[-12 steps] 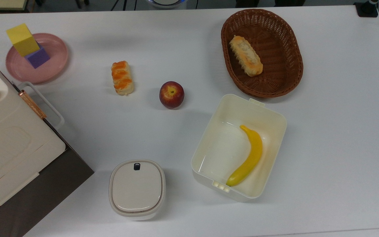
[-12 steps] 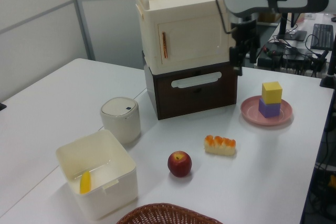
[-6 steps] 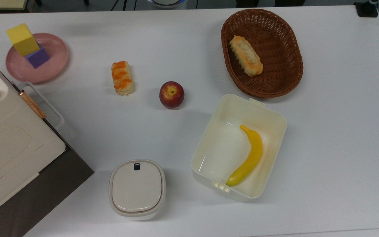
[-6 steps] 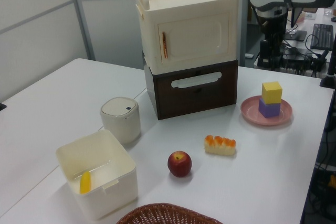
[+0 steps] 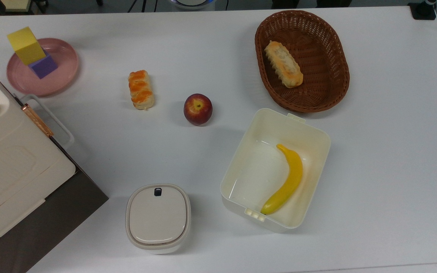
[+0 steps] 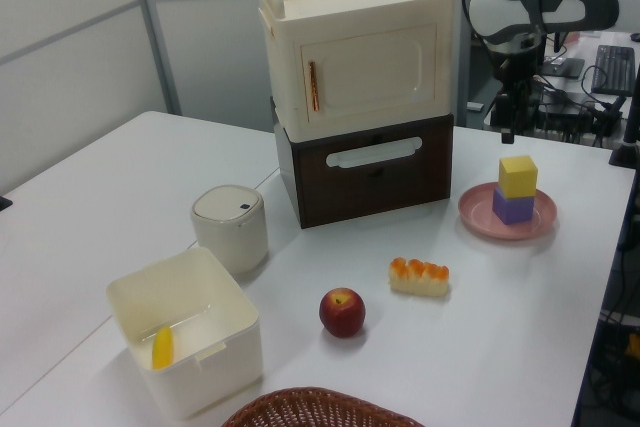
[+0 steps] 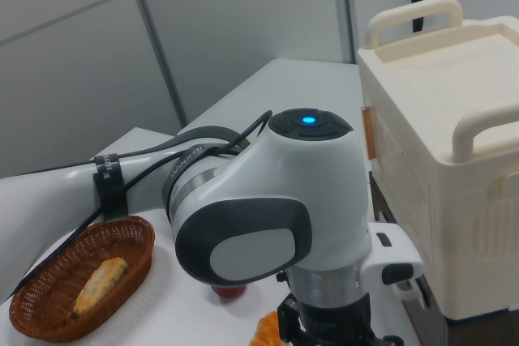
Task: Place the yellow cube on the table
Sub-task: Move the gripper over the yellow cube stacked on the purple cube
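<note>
We see the brown wicker basket (image 6: 315,409) cut off by the left view's bottom edge, and the banana (image 6: 162,347) mostly hidden behind the near wall of the cream tub (image 6: 186,332). In the right view the arm (image 7: 276,216) covers most of the apple (image 7: 229,290), and the bottom edge cuts off the gripper. In the top view the cabinet (image 5: 10,167) runs past the left edge.
</note>
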Robot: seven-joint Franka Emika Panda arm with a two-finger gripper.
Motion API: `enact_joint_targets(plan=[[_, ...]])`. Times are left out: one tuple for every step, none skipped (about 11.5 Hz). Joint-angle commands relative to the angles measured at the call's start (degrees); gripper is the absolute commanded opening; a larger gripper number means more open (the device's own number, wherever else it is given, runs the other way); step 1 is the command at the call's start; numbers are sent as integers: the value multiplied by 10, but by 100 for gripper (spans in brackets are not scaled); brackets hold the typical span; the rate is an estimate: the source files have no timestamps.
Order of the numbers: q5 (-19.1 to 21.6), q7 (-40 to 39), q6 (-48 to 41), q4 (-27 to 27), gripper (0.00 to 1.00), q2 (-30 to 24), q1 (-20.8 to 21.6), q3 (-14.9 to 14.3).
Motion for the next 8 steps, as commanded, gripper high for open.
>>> enact_joint_targets(plan=[[9, -16, 22, -25, 100, -10, 9, 2], [1, -31, 23, -25, 100, -5, 8, 2], [-3, -69, 23, -25, 100, 4, 7, 1], [-13, -112, 27, -25, 100, 12, 3, 1], [-25, -144, 39, -30, 100, 13, 1, 1], [-31, -169, 58, -37, 100, 14, -5, 0], [-36, -200, 79, -45, 100, 15, -15, 0], [-40, -231, 94, -48, 100, 25, -22, 0]])
